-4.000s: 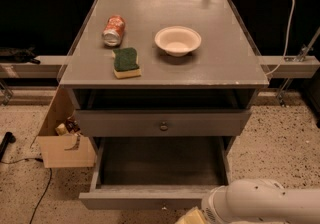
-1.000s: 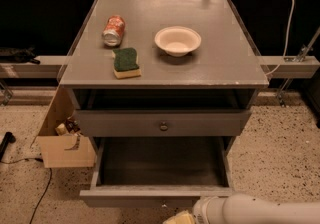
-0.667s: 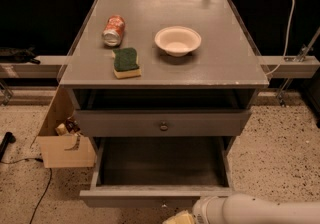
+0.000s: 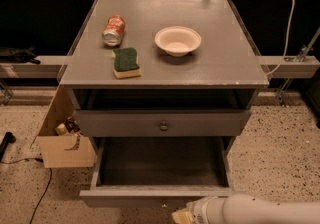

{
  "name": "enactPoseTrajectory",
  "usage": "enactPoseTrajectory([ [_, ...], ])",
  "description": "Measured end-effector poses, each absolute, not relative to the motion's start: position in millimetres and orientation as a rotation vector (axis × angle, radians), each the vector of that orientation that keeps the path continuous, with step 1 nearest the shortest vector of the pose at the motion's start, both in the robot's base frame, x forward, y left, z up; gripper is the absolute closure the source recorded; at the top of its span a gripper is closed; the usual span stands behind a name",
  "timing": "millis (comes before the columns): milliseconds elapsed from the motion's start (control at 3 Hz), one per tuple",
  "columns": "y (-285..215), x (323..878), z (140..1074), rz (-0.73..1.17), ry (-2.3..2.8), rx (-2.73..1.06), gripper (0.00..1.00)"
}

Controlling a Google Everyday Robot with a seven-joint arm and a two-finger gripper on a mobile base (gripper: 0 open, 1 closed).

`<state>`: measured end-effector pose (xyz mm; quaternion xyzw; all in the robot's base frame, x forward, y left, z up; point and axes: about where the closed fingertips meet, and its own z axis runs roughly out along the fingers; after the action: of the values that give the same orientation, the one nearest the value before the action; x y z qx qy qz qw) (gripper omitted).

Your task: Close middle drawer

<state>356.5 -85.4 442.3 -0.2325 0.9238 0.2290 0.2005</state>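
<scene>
The middle drawer (image 4: 160, 168) is pulled far out of the grey cabinet, and its empty inside shows. Its flat front (image 4: 130, 197) lies low in the camera view. The uppermost grey drawer (image 4: 125, 124), with a small round dark knob (image 4: 163, 126), stands slightly out above it, with a dark gap over it. The lowest drawer is hidden under the open one. My gripper (image 4: 183, 216) is at the bottom edge of the view, just below and in front of the middle drawer's front, right of its centre. My white arm (image 4: 250, 210) reaches in from the lower right.
On the cabinet top (image 4: 225, 63) lie a red can (image 4: 113, 30) on its side, a green sponge (image 4: 126, 62) and a white bowl (image 4: 177, 40). An open cardboard box (image 4: 62, 150) stands on the floor at the cabinet's left. A cable (image 4: 35, 203) runs across the speckled floor.
Since four seconds ago my arm and gripper have shifted a little to the left along the drawer's front. Over the last second only my gripper's fingers have visibly moved. The drawer stands equally far out.
</scene>
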Motion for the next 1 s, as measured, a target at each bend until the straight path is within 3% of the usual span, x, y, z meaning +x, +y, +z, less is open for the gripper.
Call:
enactPoseTrajectory([
  [333, -85.4, 356.5, 442.3, 0.640, 2.582, -0.650, 0.42],
  [667, -91.8, 350.6, 436.0, 0.634, 2.571, -0.663, 0.45],
  [1000, -97.5, 345.3, 429.3, 0.635, 2.576, -0.656, 0.66],
])
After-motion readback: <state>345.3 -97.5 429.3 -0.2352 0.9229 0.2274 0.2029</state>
